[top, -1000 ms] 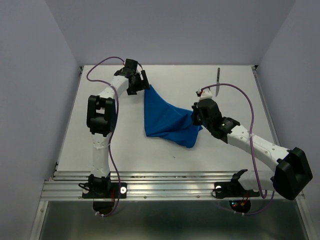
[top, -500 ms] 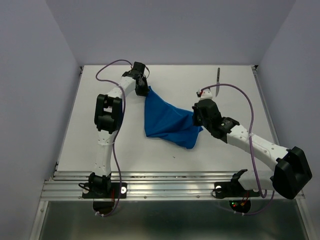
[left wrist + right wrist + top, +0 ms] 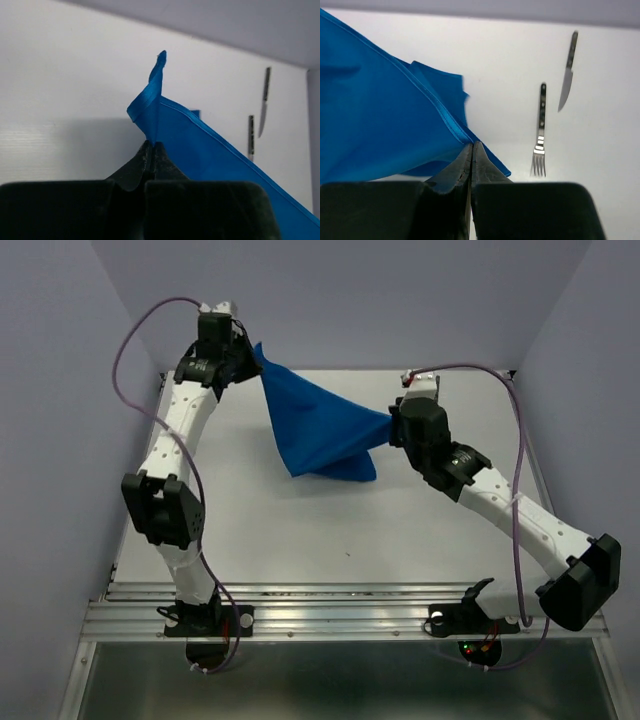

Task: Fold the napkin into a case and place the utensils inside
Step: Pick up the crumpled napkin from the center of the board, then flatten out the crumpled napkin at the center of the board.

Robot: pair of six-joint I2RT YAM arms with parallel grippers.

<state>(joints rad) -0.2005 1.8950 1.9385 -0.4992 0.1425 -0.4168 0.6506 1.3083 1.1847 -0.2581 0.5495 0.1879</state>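
Note:
The blue napkin (image 3: 320, 430) hangs stretched between both grippers above the table, its lower folds sagging toward the surface. My left gripper (image 3: 250, 350) is raised at the back left, shut on one corner; the left wrist view shows its jaws (image 3: 151, 144) pinching the napkin (image 3: 210, 155). My right gripper (image 3: 392, 425) is shut on the opposite corner, its jaws (image 3: 472, 144) closed on the hem of the napkin (image 3: 380, 110). The fork (image 3: 540, 130) and the knife (image 3: 568, 70) lie on the table beyond the cloth. Both also show in the left wrist view, the fork (image 3: 251, 137) and the knife (image 3: 264, 102). The right arm hides them from above.
The white table (image 3: 300, 530) is ringed by pale walls at the back and sides. A metal rail (image 3: 330, 620) carrying both arm bases runs along the near edge.
The left gripper shut on the napkin's far-left corner and rose up and back. The right gripper lifted with its corner, and the napkin came up off the table, stretched between them.

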